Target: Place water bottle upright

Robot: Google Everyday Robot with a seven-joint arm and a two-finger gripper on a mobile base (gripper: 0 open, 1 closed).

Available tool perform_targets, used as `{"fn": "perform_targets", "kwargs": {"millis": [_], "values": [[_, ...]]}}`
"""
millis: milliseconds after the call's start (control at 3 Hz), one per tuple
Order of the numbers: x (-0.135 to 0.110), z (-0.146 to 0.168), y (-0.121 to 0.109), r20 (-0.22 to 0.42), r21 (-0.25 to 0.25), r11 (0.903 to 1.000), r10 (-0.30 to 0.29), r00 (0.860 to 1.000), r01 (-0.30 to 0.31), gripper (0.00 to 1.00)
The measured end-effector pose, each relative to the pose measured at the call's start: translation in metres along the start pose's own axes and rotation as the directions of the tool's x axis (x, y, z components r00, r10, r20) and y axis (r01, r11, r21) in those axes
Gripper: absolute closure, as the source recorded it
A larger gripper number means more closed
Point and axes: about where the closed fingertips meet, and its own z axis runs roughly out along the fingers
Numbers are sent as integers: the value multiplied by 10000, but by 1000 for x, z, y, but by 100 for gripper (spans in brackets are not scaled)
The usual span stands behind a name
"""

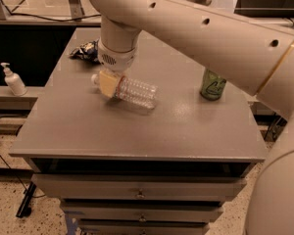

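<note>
1. At the far left, off the tabletop (137,136), a white pump dispenser bottle (13,81) stands upright on a lower ledge. It is well apart from everything else.
2. The grey tabletop fills the middle of the view. A stack of drawers (139,195) sits under its front edge.
3. A dark crumpled snack packet (85,50) lies near the tabletop's back left corner, just left of the robot's wrist.
4. The claw (108,84) hangs down from above over the left half of the tabletop, set at the neck end of the water bottle (137,91). Its pale yellow tip covers the neck, and the white cap pokes out on its left side. The claw is closing on the bottle.
5. The water bottle lies on its side, not upright. Its cap points left and its base points right and slightly toward the front edge. The clear ribbed body stretches out to the right of the claw, with a soft shadow beneath it.
6. A green soda can (213,84) stands upright toward the right side of the tabletop, well apart from the bottle.
7. The thick cream arm (196,28) sweeps in from the right, passes above the can and bends down to the claw.
</note>
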Motion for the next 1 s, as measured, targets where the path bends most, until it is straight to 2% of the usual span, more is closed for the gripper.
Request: {"fn": "perform_targets", "kwargs": {"millis": [333, 667, 1000], "values": [[-11, -31, -10, 1318, 344, 9994, 25, 9913, -71, 100], [-18, -77, -13, 3594, 425, 9990, -54, 9332, -106, 100], [-25, -91, -4, 5532, 11, 9999, -126, 8329, 144, 100]]}}
